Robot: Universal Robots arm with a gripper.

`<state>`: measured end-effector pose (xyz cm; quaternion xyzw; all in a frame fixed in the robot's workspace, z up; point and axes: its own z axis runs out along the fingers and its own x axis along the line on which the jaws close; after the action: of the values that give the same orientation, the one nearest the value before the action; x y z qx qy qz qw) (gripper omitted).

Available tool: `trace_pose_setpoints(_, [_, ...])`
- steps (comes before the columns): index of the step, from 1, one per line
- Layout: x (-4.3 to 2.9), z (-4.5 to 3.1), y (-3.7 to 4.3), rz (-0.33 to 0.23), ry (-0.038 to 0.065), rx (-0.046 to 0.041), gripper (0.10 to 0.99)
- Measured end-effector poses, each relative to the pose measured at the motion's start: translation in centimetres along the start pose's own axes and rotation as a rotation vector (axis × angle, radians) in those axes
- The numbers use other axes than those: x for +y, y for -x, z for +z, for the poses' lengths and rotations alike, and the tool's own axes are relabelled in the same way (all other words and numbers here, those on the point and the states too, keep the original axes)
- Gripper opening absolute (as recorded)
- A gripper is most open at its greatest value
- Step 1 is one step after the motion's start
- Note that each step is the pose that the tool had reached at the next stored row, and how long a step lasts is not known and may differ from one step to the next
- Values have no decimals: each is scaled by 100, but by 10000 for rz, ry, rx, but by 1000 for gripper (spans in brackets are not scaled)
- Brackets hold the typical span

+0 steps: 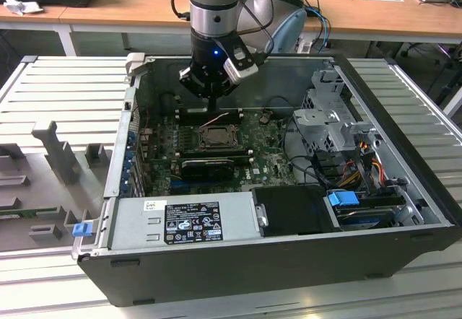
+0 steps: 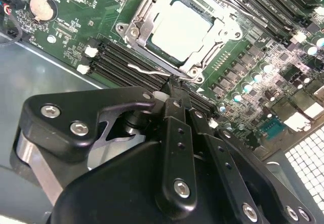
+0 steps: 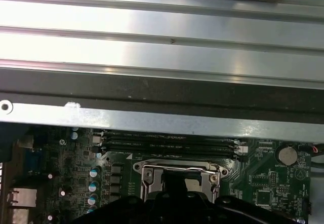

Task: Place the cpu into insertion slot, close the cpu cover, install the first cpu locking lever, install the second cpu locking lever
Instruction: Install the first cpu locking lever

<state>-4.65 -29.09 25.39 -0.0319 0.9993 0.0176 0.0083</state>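
- Table [image 1: 65, 88] of ribbed grey metal carries an open black computer case [image 1: 289, 261]; tan wooden desks [image 1: 123, 1] stand behind it.
- Green board [image 2: 76, 11] lies flat on the case floor, glossy and crowded with small parts.
- Pale matte square chip [image 2: 179, 29] sits in the socket [image 2: 196, 72] near the board's middle, with the thin metal cover [image 2: 144, 11] down around it.
- Bent wire lever [image 2: 144, 69] lies along the socket's edge.
- Black gripper [image 2: 173, 88] is clenched, empty, just beside that lever.

An open dark case [image 1: 238, 268] lies on a ribbed metal bench [image 1: 72, 88]. Inside, a grey power supply [image 1: 180, 221] lines the near wall, with a drive cage [image 1: 328, 120] at the exterior view's right. The green board [image 2: 76, 31] carries a coin battery [image 2: 40, 8] near black memory slots [image 2: 119, 64].
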Motion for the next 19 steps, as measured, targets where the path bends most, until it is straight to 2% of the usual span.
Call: trace_pose_setpoints(19, [-5, 5, 75, 0, 1, 0, 106])
